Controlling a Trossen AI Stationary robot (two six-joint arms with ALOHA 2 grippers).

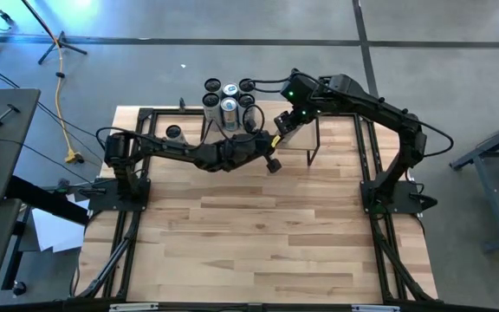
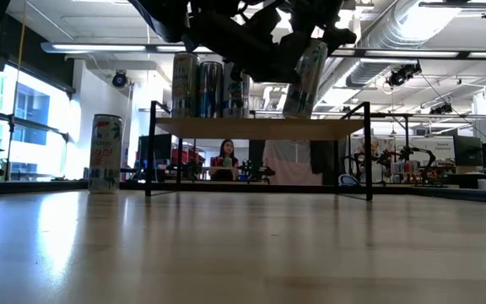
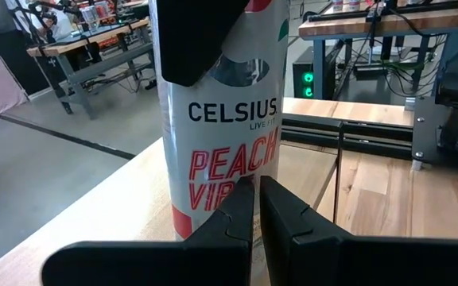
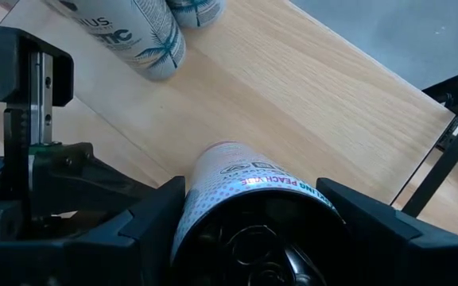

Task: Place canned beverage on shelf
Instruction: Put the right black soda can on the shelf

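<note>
- Tilted on the right part of the small light-wood shelf on thin black tube legs (image 2: 260, 128), the tall white canned beverage with red peach lettering (image 2: 307, 78) sits between the two dark fingers of the right gripper (image 4: 253, 208), which pinch it by its sides; its base meets the board in the low view.
- In the right wrist view the can's (image 4: 237, 171) body points down toward the bare pale board of the shelf (image 4: 308, 87), with one finger (image 4: 153, 214) on each side of it.
- From above, the right gripper (image 1: 286, 119) is over the shelf's right half, at the far edge of the big wooden tabletop (image 1: 258, 225).
- A cluster of other tall silver and white cans (image 1: 229, 97) stands upright on the left part of the shelf; two of them show in the right wrist view (image 4: 145, 32), well apart from the held can.
- The left gripper (image 3: 257, 202) has its fingers pressed together, holding nothing, and points at the held can (image 3: 221, 119), just beside it; in the high view it lies near the shelf's front edge (image 1: 272, 162).
- A separate white can with green and red print (image 2: 105, 154) stands upright on the tabletop, to the left of the shelf's legs.
- Beyond the table, a person in a red top (image 2: 224, 160) sits in the room, seen under the shelf.
</note>
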